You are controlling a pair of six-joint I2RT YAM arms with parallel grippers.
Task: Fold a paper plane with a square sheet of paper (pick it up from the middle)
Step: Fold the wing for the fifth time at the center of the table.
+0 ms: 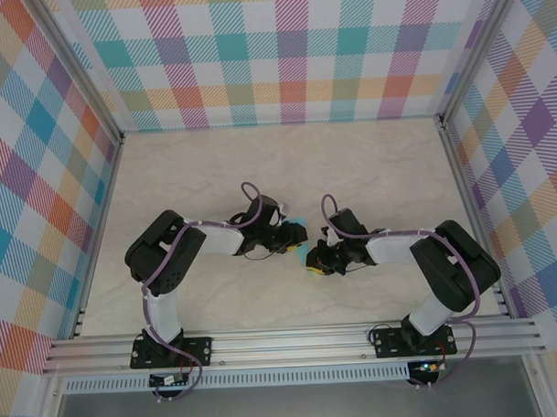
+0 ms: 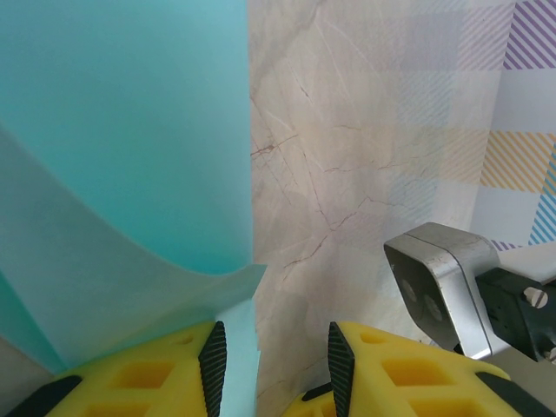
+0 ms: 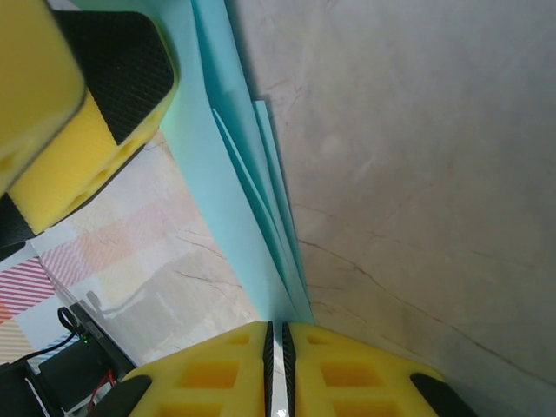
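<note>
Slip risk: my right end effector [image 3: 276, 337] stands slightly open at the paper's narrow end, my left end effector [image 2: 271, 352] hangs spread, so a tug could fan the layers.

Black-white arms [image 1: 170, 253] — purple cables [image 1: 147, 309], yellow jaws

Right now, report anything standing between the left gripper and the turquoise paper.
Nothing visible does. The left gripper stands open with the sheet of paper reaching into its gap, its edge against one pad; the rest of the gap shows the table. The right gripper is slightly open at the folded layers.
</note>
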